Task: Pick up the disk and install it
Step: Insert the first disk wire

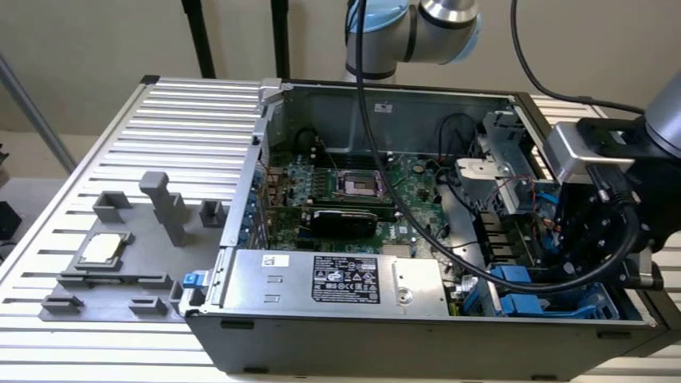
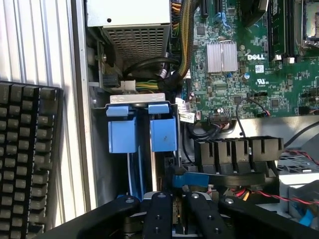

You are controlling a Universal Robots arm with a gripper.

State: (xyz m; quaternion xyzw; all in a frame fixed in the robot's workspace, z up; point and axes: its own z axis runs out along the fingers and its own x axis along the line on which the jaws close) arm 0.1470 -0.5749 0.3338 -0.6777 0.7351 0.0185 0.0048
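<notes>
While hovering over the open computer case [image 1: 255,335], gripper [image 2: 174,219] nearly closed. Fingers [image 2: 158,214] clamped on blue-railed disk [image 2: 189,179] in drive bay [image 2: 142,132].

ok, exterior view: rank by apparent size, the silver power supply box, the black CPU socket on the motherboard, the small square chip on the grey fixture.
1. Power supply box, clearly largest.
2. CPU socket.
3. Square chip.
The socket and chip look close in size, and the chip sits nearer the camera, so that order is unsure.
</notes>
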